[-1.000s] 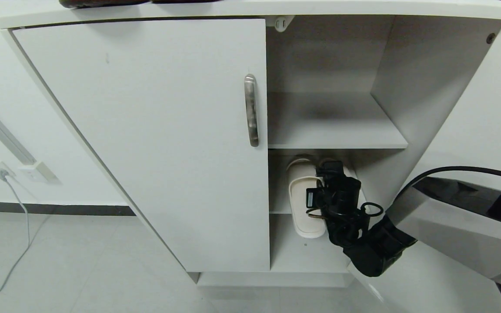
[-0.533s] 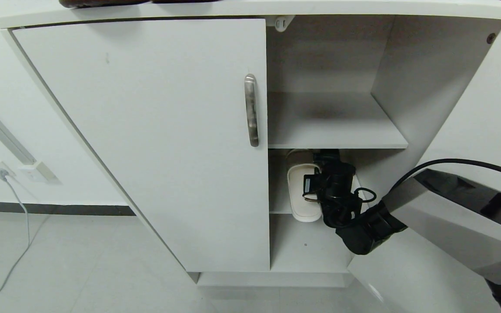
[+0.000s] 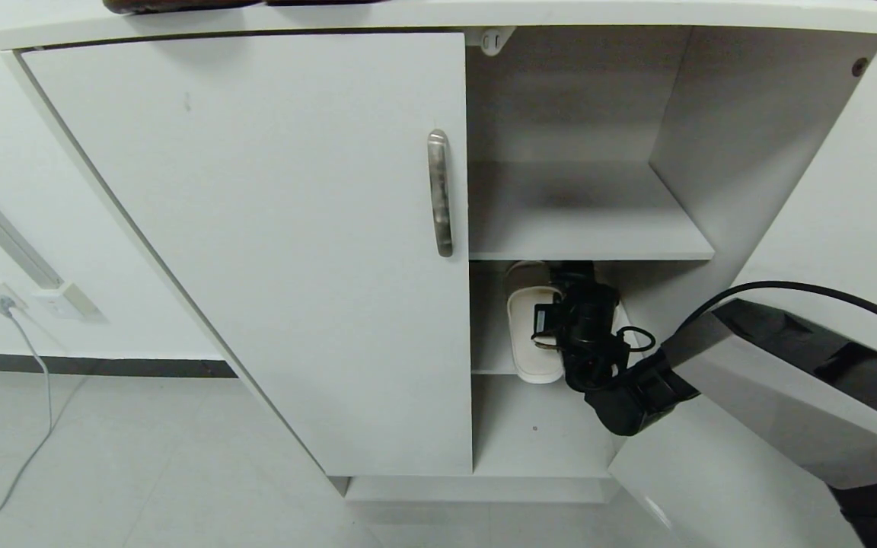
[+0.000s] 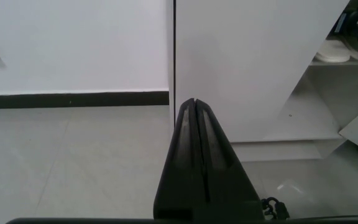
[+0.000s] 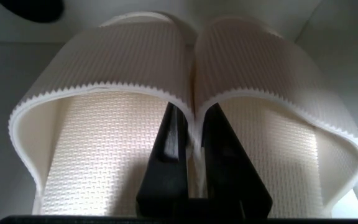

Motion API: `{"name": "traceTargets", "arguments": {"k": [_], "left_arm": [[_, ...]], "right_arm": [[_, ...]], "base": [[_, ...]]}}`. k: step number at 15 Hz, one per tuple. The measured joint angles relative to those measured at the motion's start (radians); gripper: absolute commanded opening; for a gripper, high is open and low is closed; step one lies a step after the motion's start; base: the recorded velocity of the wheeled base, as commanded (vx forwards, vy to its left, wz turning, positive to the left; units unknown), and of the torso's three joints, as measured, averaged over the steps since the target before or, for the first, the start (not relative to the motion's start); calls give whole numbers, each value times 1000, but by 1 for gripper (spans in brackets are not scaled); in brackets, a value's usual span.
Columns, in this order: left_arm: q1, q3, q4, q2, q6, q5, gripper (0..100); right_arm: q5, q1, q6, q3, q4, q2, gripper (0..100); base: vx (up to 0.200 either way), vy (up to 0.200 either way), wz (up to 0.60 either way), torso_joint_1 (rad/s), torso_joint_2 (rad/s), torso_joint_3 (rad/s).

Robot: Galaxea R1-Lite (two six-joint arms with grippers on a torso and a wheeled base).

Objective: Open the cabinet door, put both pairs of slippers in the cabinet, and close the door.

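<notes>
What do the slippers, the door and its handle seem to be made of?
The slippers look like soft foam or rubbery plastic, cream and matte: a pressed weave pattern and a saw-toothed strap edge. The handle seems brushed metal, with a dull grey sheen. The door is probably laminated board, smooth white; its core is hidden.

Right arm [image 3: 777,411] stretched forward and low, wrist angled in. Right gripper [image 5: 194,115] has its jaws pinched on the pair of slippers [image 5: 135,74], one finger inside each, gripping the two touching inner walls. Left gripper [image 4: 194,106] hangs low, jaws pressed flat together.
</notes>
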Motion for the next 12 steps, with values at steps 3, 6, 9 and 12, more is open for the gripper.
{"name": "traceTargets", "arguments": {"k": [3,6,9,12], "left_arm": [[0,0,0,0,0,0,0],[0,0,0,0,0,0,0],[0,0,0,0,0,0,0],[0,0,0,0,0,0,0]], "right_arm": [[2,-4,0,-5,3,10,0],[7,-4,0,-5,5,13,0],[6,-4,0,0,5,13,100],[7,3,0,39,2,-1,100]], "base": [[0,0,0,0,0,0],[0,0,0,0,0,0],[0,0,0,0,0,0],[0,0,0,0,0,0]]}}
